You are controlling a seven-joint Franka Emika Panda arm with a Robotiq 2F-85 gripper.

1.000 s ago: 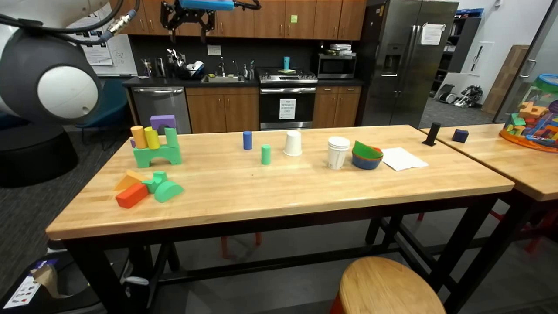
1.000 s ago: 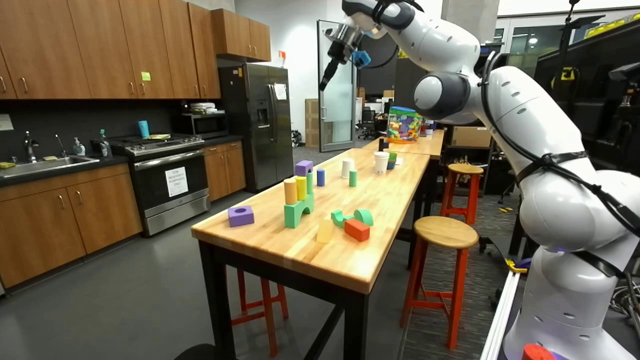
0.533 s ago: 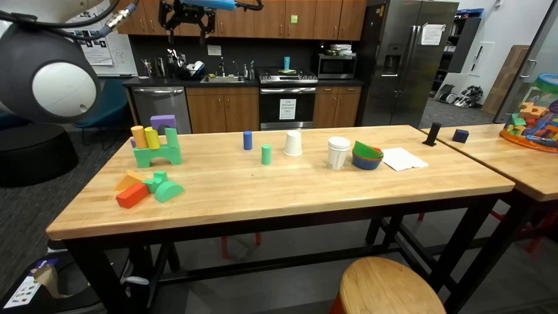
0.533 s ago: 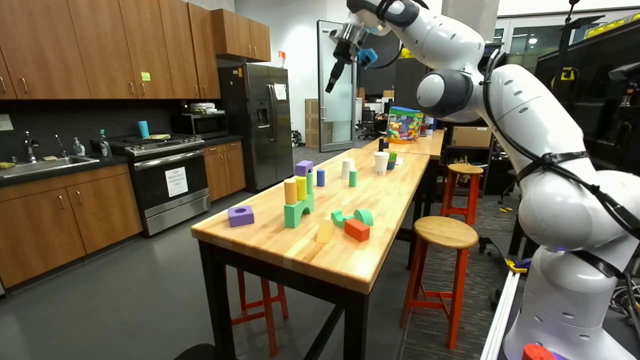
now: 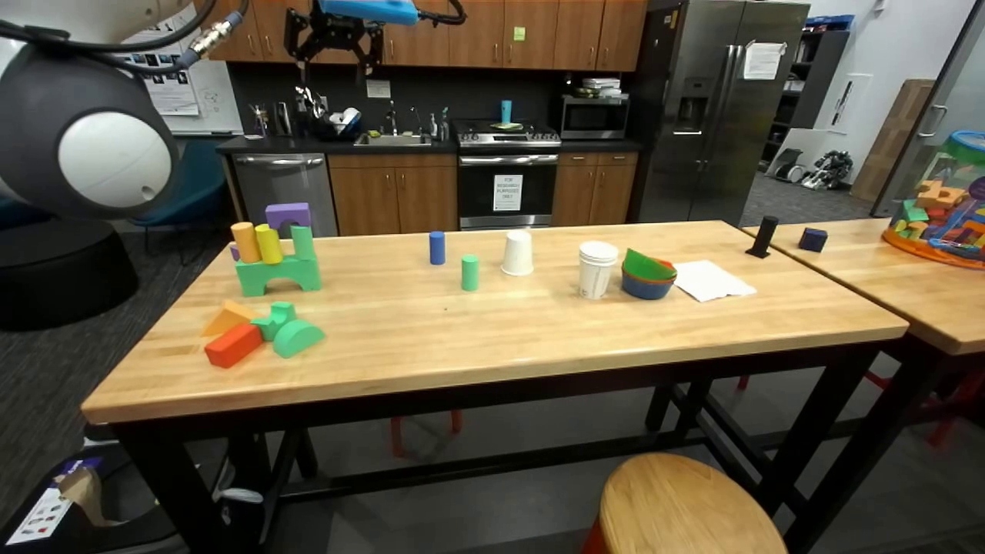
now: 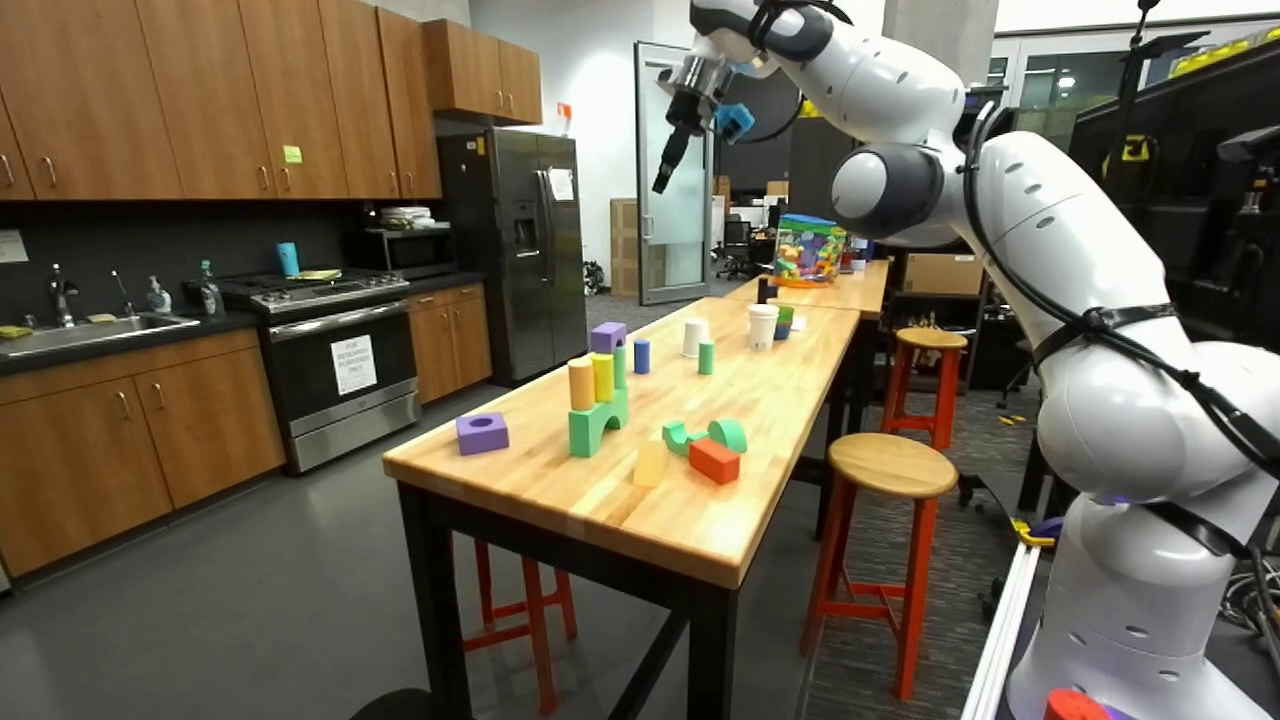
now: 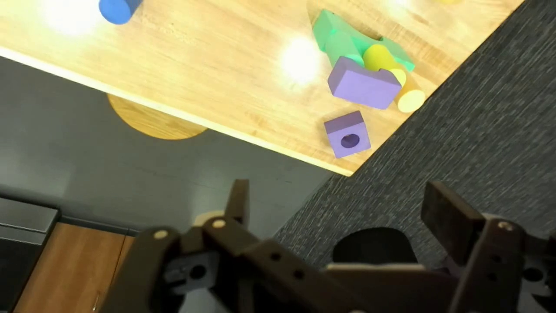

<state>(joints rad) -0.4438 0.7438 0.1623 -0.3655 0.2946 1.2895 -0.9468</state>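
My gripper stands wide open in the wrist view, nothing between its fingers. In both exterior views the gripper hangs high above the table, apart from everything. The nearest pieces in the wrist view are a purple block with a round hole by the table corner and a purple arch block. That arch tops a green cylinder on a green bridge block. Beside it on the bridge rise a yellow cylinder and an orange cylinder.
A red block, an orange wedge and green pieces lie near the bridge. Farther along the table are blue and green cylinders, white cups, bowls and paper.
The gripper has shifted slightly, a little right and down in an exterior view, its fingers hanging steeper. It stays open. The blocks and cups have not moved.
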